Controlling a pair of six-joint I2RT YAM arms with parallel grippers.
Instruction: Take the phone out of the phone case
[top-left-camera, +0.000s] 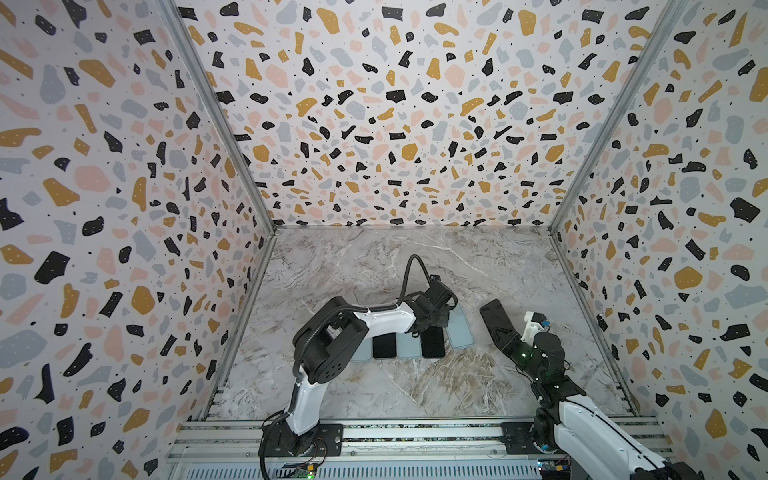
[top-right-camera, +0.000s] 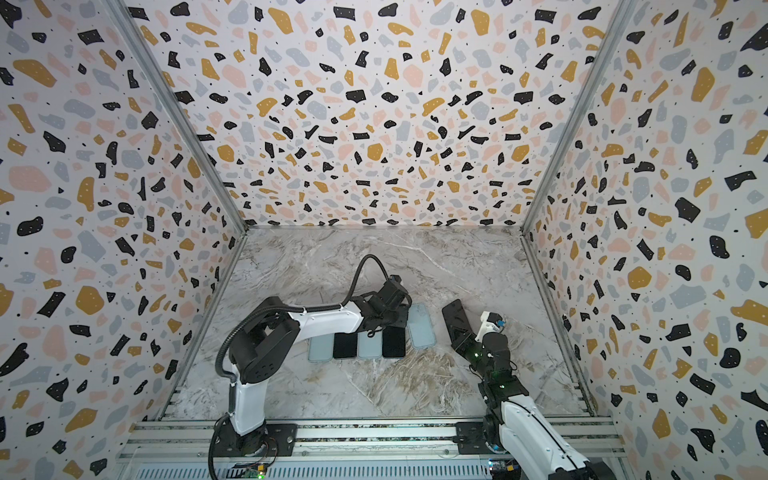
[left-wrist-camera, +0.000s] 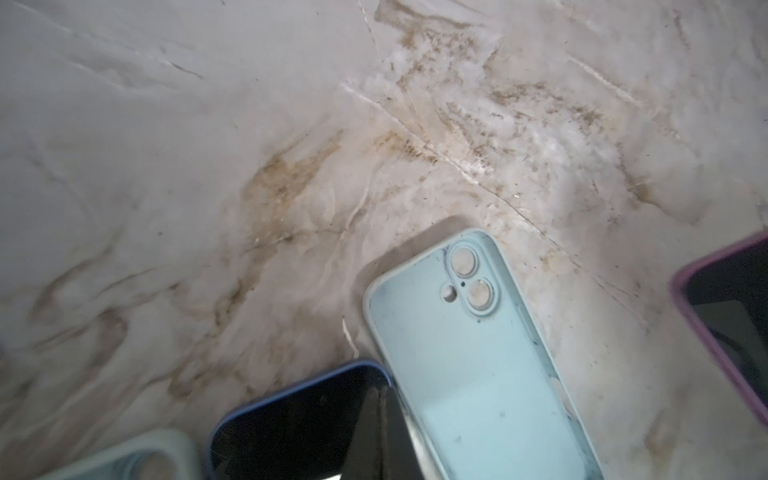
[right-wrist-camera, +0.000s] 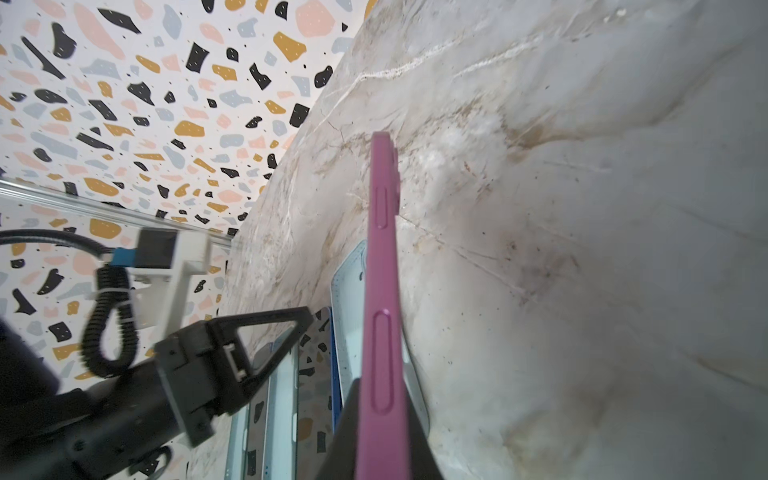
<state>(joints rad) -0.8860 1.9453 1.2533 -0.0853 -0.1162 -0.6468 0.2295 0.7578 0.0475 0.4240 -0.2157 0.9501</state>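
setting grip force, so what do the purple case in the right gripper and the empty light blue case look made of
Purple case: likely soft silicone or rubbery plastic, matte; no glare, moulded button bumps along its side. Light blue case: probably the same, matte; dull surface holding smudges and specks, rounded lip, moulded camera holes.

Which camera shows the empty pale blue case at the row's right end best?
The left wrist view: the empty pale blue case lies close up, camera holes clear. Both top views show it small; the right wrist view shows only a sliver.
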